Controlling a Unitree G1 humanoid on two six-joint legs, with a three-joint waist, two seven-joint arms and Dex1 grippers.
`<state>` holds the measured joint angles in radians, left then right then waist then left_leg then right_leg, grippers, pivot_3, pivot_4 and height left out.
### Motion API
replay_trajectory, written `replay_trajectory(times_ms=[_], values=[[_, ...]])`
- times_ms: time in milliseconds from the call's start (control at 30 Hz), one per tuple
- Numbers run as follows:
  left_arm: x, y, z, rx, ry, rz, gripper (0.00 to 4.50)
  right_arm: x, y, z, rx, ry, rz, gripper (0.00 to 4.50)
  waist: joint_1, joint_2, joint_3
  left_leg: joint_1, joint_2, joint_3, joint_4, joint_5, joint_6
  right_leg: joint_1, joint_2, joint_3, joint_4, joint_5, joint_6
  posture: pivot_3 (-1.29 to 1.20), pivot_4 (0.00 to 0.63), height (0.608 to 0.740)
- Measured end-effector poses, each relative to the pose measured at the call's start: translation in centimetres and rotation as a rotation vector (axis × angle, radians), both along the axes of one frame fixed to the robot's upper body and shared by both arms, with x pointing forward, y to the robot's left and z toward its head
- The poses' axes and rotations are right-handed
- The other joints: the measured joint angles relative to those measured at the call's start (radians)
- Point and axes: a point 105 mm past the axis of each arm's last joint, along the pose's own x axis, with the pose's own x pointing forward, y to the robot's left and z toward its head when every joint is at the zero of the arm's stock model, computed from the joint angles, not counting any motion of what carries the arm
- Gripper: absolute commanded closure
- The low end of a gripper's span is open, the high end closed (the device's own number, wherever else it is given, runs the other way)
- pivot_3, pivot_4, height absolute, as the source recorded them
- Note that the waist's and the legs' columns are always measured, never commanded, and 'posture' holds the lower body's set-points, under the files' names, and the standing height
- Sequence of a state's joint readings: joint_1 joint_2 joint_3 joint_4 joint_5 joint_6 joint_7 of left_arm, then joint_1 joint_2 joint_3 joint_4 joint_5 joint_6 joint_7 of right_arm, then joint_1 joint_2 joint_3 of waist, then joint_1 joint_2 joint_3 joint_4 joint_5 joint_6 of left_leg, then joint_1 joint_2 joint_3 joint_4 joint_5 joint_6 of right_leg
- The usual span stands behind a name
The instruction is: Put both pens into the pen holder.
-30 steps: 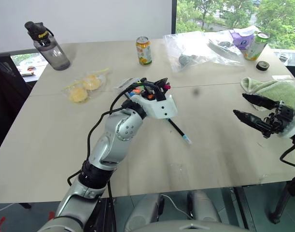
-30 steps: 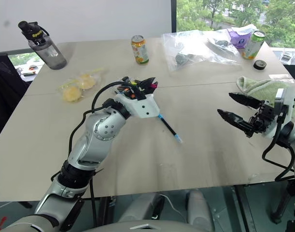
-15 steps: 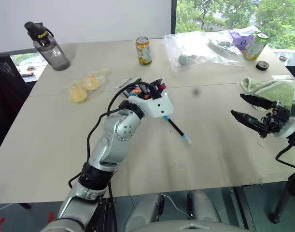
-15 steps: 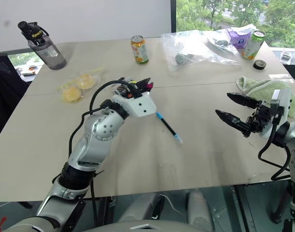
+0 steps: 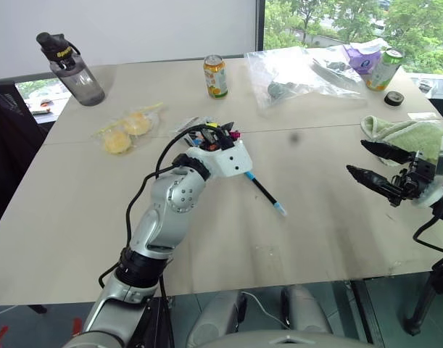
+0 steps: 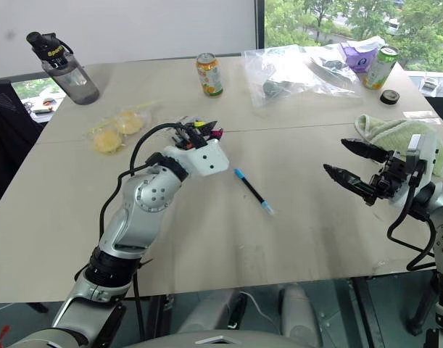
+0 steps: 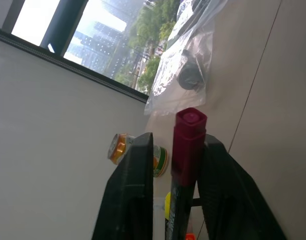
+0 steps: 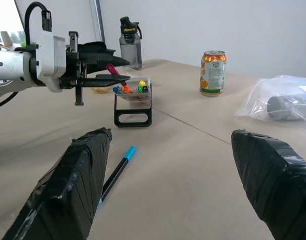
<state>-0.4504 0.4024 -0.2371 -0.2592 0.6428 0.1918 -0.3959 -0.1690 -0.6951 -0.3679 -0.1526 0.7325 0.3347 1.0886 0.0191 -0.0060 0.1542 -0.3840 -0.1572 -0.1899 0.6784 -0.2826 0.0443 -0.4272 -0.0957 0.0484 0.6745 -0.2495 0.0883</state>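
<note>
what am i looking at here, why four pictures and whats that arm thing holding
This is a humanoid robot with two arms, each ending in two black jaws. Two pictures come from cameras in its head, looking down over a table; the other two come from cameras on its wrists, looking along the jaws.

The left gripper has a pink-capped pen between its jaws, poised over a small black pen holder with coloured marker tips; whether it grips the pen firmly is hard to tell. The right gripper hangs open and empty.

On the table lie a blue-capped pen, a drink can, a water bottle, clear plastic bags and a green towel.
</note>
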Motion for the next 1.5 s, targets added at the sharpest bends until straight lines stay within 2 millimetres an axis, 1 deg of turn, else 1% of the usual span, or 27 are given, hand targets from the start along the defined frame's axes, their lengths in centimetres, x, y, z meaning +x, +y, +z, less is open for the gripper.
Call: replay_trajectory(times_ms=[33,133,167,333,600,667,733,800,833,867,900,933,967,1000,1033,1100,1167,1200,1233,1267,1367,1433,1500], values=[[0.1,0.1,0.0,0.001,-0.001,0.004,1.79,0.0,0.0,0.0,0.0,0.0,-0.001,0.37,0.0,0.0,0.0,0.0,0.0,0.0,0.0,0.0,0.0,0.0,0.0,0.0,0.0,0.0,0.0,0.0,0.15,0.739],[0.3,0.5,0.0,0.005,-0.001,0.016,0.58,0.0,0.0,0.0,0.001,0.0,-0.003,0.37,-0.001,0.0,0.0,0.0,0.0,0.0,0.0,0.0,0.0,0.0,0.0,0.0,0.0,0.0,0.0,0.0,0.15,0.739],[0.5,0.8,-0.1,0.006,0.004,0.022,0.02,0.0,0.0,0.0,0.001,0.0,-0.004,0.37,-0.001,0.0,0.0,0.0,0.0,0.0,0.0,0.0,0.0,0.0,0.0,0.0,0.0,0.0,0.0,0.0,0.15,0.739],[0.9,1.7,-0.3,0.003,0.014,0.049,0.02,0.0,0.0,0.0,0.001,0.0,-0.005,0.37,-0.001,0.0,0.0,0.0,0.0,0.0,0.0,0.0,0.0,0.0,0.0,0.0,0.0,0.0,0.0,0.0,0.15,0.739],[0.9,1.6,-0.1,-0.007,0.001,0.046,0.02,0.0,0.0,-0.1,0.0,0.002,-0.008,0.37,-0.001,0.0,0.0,0.0,0.0,0.0,0.0,0.0,0.0,0.0,0.0,0.0,0.0,0.0,0.0,0.0,0.15,0.739],[0.8,1.3,-0.1,-0.033,0.01,0.026,0.02,-0.1,0.0,0.0,-0.001,0.0,-0.007,0.37,-0.001,0.0,0.0,0.0,0.0,0.0,0.0,0.0,0.0,0.0,0.0,0.0,0.0,0.0,0.0,0.0,0.15,0.739],[0.7,0.6,-0.2,-0.103,0.059,-0.025,0.02,-0.1,0.2,0.1,-0.005,-0.005,-0.004,0.37,-0.001,0.0,0.0,0.0,0.0,0.0,0.0,0.0,0.0,0.0,0.0,0.0,0.0,0.0,0.0,0.0,0.15,0.739],[0.3,-0.5,-0.7,-0.204,0.157,-0.107,0.02,-0.1,0.3,0.2,-0.011,-0.002,-0.003,0.37,-0.001,0.0,0.0,0.0,0.0,0.0,0.0,0.0,0.0,0.0,0.0,0.0,0.0,0.0,0.0,0.0,0.15,0.739],[0.1,-0.9,-1.0,-0.269,0.224,-0.152,0.02,-0.1,0.3,0.1,-0.019,0.003,-0.003,0.37,-0.001,0.0,0.0,0.0,0.0,0.0,0.0,0.0,0.0,0.0,0.0,0.0,0.0,0.0,0.0,0.0,0.15,0.739],[-0.1,-1.2,-1.1,-0.394,0.323,-0.2,0.02,-0.1,0.5,-0.4,-0.044,0.023,-0.005,0.37,-0.002,0.0,0.0,0.0,0.0,0.0,0.0,0.0,0.0,0.0,0.0,-0.001,0.0,0.0,0.0,0.0,0.15,0.739],[-0.1,-1.1,-1.0,-0.451,0.36,-0.215,0.02,-0.2,0.6,-0.8,-0.061,0.044,-0.004,0.37,-0.004,0.0,0.0,0.0,0.0,-0.001,0.0,0.0,0.0,0.0,0.0,-0.001,0.0,0.0,0.0,0.0,0.15,0.739],[0.0,-0.4,-0.4,-0.544,0.413,-0.225,0.02,-0.3,1.0,-1.7,-0.098,0.083,-0.004,0.37,-0.006,0.0,0.0,-0.001,0.001,0.0,0.0,0.0,0.0,-0.002,0.001,-0.001,0.001,0.0,0.0,0.0,0.15,0.739],[0.1,0.8,0.5,-0.599,0.436,-0.23,0.02,-0.5,1.6,-2.5,-0.123,0.118,0.0,0.37,-0.009,0.0,0.0,-0.001,0.002,0.0,0.0,0.0,0.0,-0.003,0.002,0.0,0.002,0.0,0.0,0.0,0.15,0.739],[0.0,1.6,1.2,-0.609,0.448,-0.24,0.02,-0.6,2.1,-3.1,-0.137,0.144,0.003,0.37,-0.013,0.0,0.0,-0.001,0.003,0.001,0.0,0.0,-0.001,-0.004,0.002,0.001,0.003,0.0,0.0,0.0,0.15,0.739],[-0.7,2.6,2.0,-0.602,0.489,-0.284,0.02,-0.6,3.1,-3.7,-0.156,0.172,0.007,0.37,-0.02,0.0,0.0,-0.001,0.003,0.002,0.0,0.0,-0.001,-0.004,0.003,0.001,0.003,0.0,0.0,0.0,0.15,0.739],[-2.6,3.7,2.4,-0.547,0.607,-0.359,0.02,-0.7,5.0,-4.2,-0.161,0.186,0.019,0.37,-0.031,0.0,0.0,-0.001,0.003,0.002,-0.001,0.0,-0.001,-0.004,0.003,0.002,0.003,0.0,-0.001,0.0,0.15,0.739],[-4.6,4.6,1.8,-0.486,0.741,-0.397,0.02,-0.9,6.9,-4.6,-0.154,0.187,0.042,0.37,-0.033,0.0,0.0,0.0,0.003,0.003,-0.001,0.0,-0.001,-0.003,0.003,0.003,0.002,0.0,0.0,0.0,0.15,0.739],[-5.1,4.9,1.5,-0.468,0.787,-0.397,0.02,-0.9,7.4,-4.7,-0.152,0.186,0.043,0.37,-0.032,0.0,0.0,0.0,0.003,0.002,-0.001,0.0,-0.001,-0.003,0.003,0.003,0.002,0.0,0.0,0.0,0.15,0.739],[-6.4,5.7,0.5,-0.425,0.885,-0.387,0.02,-0.8,8.4,-4.9,-0.162,0.182,0.038,0.37,-0.033,0.0,0.0,0.0,0.003,0.003,-0.001,0.0,-0.001,-0.003,0.004,0.003,0.002,0.0,-0.001,0.0,0.15,0.739],[-7.8,6.5,-0.4,-0.379,0.982,-0.372,0.02,-0.9,9.3,-5.5,-0.183,0.187,0.036,0.37,-0.033,0.0,0.0,0.001,0.003,0.003,-0.002,0.0,-0.001,-0.004,0.004,0.003,0.002,0.0,-0.001,0.0,0.15,0.739],[-10.1,7.4,-1.3,-0.331,1.101,-0.382,0.02,-0.9,11.0,-7.5,-0.255,0.223,0.034,0.37,-0.023,0.0,0.0,0.002,0.003,0.002,-0.004,0.0,-0.001,-0.004,0.004,0.002,0.0,0.0,-0.001,0.0,0.15,0.739],[-10.8,8.1,-1.6,-0.315,1.141,-0.362,0.02,-0.9,12.4,-8.2,-0.269,0.241,0.039,0.37,-0.02,0.0,0.001,0.002,0.004,0.002,-0.007,0.0,-0.002,-0.003,0.004,0.002,-0.002,0.001,-0.003,0.0,0.15,0.739],[-11.1,9.0,-1.7,-0.302,1.157,-0.325,0.02,-0.6,14.3,-8.4,-0.281,0.243,0.052,0.37,-0.02,0.0,0.001,0.002,0.004,0.002,-0.008,0.001,-0.003,-0.003,0.005,0.003,-0.002,0.002,-0.004,0.0,0.15,0.739]])
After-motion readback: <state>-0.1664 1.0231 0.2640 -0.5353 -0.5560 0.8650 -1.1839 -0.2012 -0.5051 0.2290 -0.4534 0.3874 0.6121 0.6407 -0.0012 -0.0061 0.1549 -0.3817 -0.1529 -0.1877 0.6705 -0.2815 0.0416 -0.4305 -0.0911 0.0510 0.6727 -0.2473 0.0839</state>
